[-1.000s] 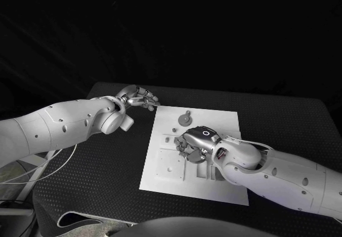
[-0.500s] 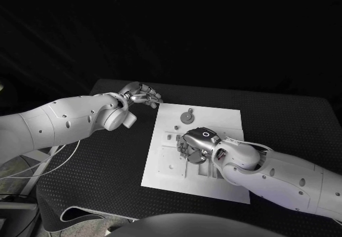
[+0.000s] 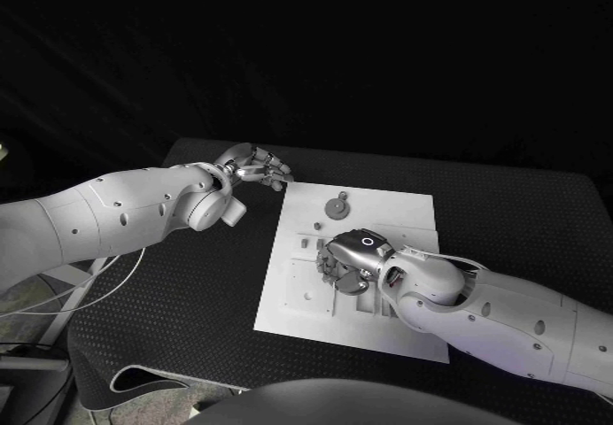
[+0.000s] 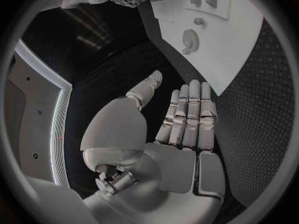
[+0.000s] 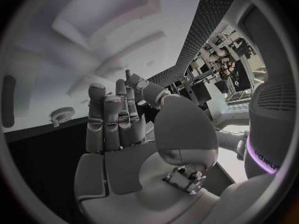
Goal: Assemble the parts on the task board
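The white task board (image 3: 301,310) lies in the middle of the black table. A round grey gear part (image 3: 337,209) sits near its far edge, also seen as the gear (image 4: 189,37) and the gear (image 5: 60,115). Small parts (image 3: 317,232) stand near the board's middle. My right hand (image 3: 349,259) hovers low over the board's centre; in its wrist view the right hand (image 5: 118,134) has curled fingers and an empty palm. My left hand (image 3: 256,166) hangs over the table just off the board's far left corner. The left hand (image 4: 181,129) is flat and empty.
Black table (image 3: 179,292) surrounds the board, with wide room on the left and at the far right (image 3: 511,212). The right forearm (image 3: 498,319) crosses the board's right edge. The board (image 4: 236,35) lies ahead of my left fingers.
The whole picture has shifted a little, so the camera moved. Both hands stay about where they were relative to the board, and no part has moved.
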Available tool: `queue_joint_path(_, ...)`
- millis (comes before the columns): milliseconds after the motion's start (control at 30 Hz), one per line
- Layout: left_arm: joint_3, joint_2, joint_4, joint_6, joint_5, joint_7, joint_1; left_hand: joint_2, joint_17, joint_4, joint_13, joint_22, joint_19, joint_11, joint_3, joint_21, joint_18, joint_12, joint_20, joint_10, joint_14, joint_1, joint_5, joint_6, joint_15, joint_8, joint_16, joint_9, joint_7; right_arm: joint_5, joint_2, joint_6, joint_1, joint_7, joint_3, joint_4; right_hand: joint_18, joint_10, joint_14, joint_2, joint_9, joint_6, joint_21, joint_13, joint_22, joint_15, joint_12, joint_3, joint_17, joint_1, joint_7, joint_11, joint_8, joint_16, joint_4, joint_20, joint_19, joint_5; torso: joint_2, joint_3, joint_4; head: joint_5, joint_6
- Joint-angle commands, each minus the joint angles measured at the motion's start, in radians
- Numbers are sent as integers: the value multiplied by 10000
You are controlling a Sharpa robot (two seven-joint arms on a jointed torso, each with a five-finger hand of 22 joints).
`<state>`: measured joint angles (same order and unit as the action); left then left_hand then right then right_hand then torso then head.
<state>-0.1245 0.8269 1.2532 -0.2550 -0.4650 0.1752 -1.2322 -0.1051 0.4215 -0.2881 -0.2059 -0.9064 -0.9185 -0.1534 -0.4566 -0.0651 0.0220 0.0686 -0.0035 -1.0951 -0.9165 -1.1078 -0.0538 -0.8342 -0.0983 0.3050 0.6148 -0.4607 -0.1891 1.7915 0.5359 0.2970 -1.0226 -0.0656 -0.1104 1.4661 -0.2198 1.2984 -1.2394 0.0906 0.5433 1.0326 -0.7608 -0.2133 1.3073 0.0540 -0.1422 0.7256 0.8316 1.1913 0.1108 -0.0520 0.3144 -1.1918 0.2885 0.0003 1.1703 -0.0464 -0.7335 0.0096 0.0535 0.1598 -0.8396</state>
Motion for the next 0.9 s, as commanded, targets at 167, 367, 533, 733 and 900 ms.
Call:
queue_joint_path(167,7,6,41,22,63,93,-18,27,14,5,16,13,-4,13,78,-17,-30,7,47,13,-27,43,-2,43,-17,34,-52,14,-6,122,-17,-201,15,78,-18,-32,-420,38,9,-86,19,39,-18,-19,76,61,-25,55,19,9,22,4,34,-21,1,-71,12,-28,5,0,-1,8,-17)
queue_joint_path(367,7,11,42,26,62,93,-18,27,19,5,18,17,-3,13,79,-18,-30,7,48,13,-27,43,-1,44,-18,35,-57,15,-6,115,-22,-245,19,78,-32,-68,-420,39,9,-88,21,38,-17,-21,77,60,-22,54,22,6,22,4,34,-18,2,-71,11,-28,4,2,6,18,-38)
queue_joint_path(533,7,13,34,28,62,91,-18,27,25,5,21,22,-2,13,81,-18,-30,6,48,13,-27,42,-1,44,-18,36,-62,16,-6,117,6,-273,21,77,-44,-58,-420,40,9,-90,23,36,-16,-23,78,60,-19,54,25,3,22,4,34,-16,4,-72,11,-28,2,6,-3,31,-59)
queue_joint_path(733,7,16,33,33,62,86,-18,27,31,5,23,27,-1,12,83,-19,-30,6,49,14,-27,43,-1,45,-19,37,-69,17,-7,119,22,-296,21,74,-50,-82,-420,41,8,-92,26,34,-14,-24,79,60,-16,55,29,1,22,4,34,-14,5,-73,11,-28,1,12,-9,33,-67)
queue_joint_path(900,7,12,35,27,62,90,-18,27,37,5,25,31,0,12,84,-20,-30,5,49,15,-27,43,-1,47,-20,37,-74,19,-7,148,-23,-384,21,68,-64,-137,-420,43,8,-93,28,33,-14,-26,80,60,-13,54,32,-3,23,4,34,-12,6,-73,11,-28,-2,10,-7,34,-69)
